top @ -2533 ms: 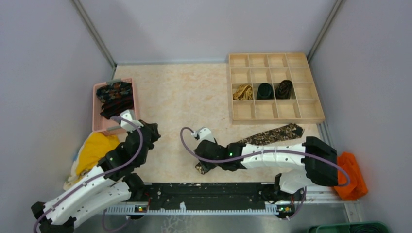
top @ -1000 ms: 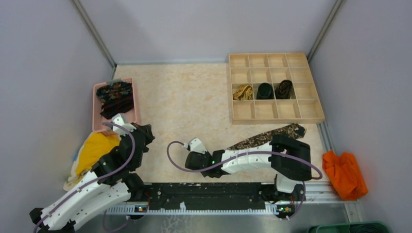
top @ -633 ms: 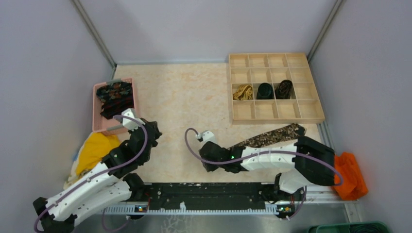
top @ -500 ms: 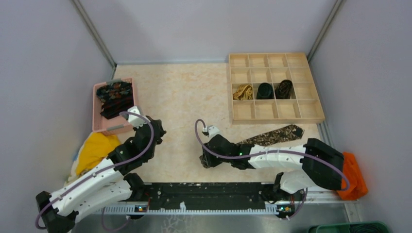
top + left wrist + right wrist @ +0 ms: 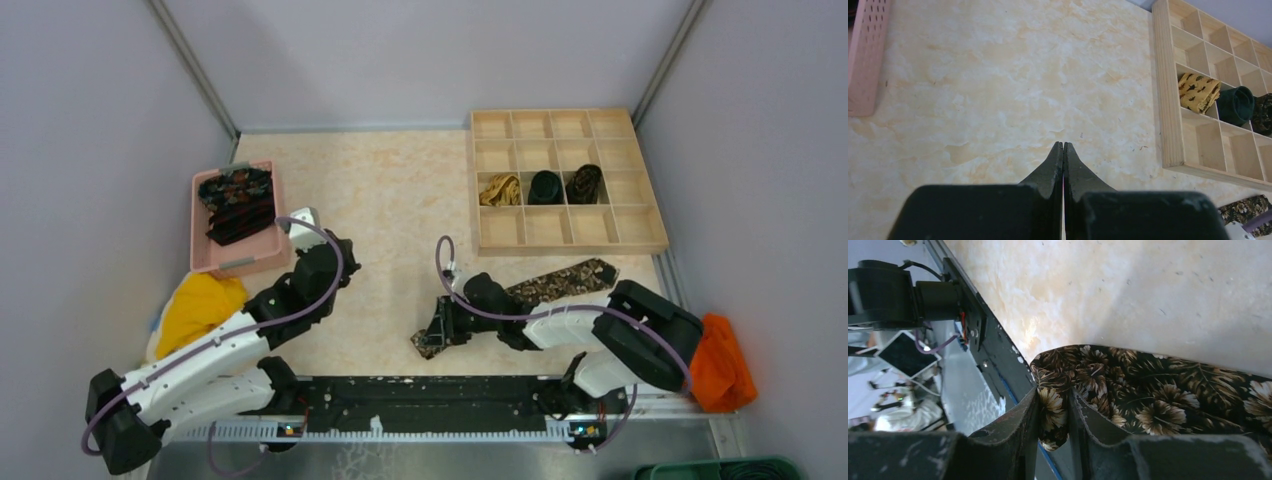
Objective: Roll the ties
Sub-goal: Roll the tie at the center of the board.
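The right arm is folded low over the near part of the table, its elbow out to the right and its forearm stretched left along the marbled beige tabletop (image 5: 400,190). The right gripper (image 5: 438,328) sits near the table's near edge, about the middle. In the right wrist view, its jaws are drawn narrow and pinch a fold of the dark brown leaf-print fabric necktie (image 5: 1148,400) close to its end.

From that pinched end the necktie (image 5: 560,280) runs flat along the table to the right and slightly farther away. Its wide end lies just near of the pale wooden compartment tray (image 5: 473,180).

The left arm reaches from the near left corner toward the table's middle. The left gripper (image 5: 345,268) is over bare tabletop, well apart from the necktie. Its fingertips (image 5: 1059,150) are pressed together with nothing between them.

In the tray's middle row sit a rolled golden-tan tie (image 5: 499,189), a rolled dark tie (image 5: 545,186) and a rolled dark brown printed tie (image 5: 584,183), one per compartment.

At far left a pink plastic basket (image 5: 200,255) holds a heap of dark printed ties (image 5: 236,203).
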`<control>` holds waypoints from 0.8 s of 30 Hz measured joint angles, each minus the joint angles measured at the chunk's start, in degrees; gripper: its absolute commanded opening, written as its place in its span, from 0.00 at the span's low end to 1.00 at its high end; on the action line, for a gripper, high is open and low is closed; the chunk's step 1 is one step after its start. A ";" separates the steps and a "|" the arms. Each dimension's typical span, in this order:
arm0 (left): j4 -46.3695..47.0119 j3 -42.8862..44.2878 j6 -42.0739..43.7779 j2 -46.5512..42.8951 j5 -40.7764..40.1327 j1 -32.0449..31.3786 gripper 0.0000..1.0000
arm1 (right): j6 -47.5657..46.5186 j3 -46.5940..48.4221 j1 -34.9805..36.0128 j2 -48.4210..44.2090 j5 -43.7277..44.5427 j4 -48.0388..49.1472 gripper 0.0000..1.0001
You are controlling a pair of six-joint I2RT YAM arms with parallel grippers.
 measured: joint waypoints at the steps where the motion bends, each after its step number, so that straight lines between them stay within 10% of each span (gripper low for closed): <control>1: 0.63 0.07 0.44 0.48 0.33 0.00 0.00 | 1.16 -1.11 -0.76 0.59 -1.22 2.03 0.25; 11: 5.18 1.88 2.14 6.91 4.46 0.00 0.00 | 7.96 -6.23 -5.09 4.68 -6.69 14.21 0.23; 24: 8.46 1.88 2.23 12.52 9.16 0.00 0.00 | -2.49 -0.35 -5.20 -3.08 2.25 -8.50 0.43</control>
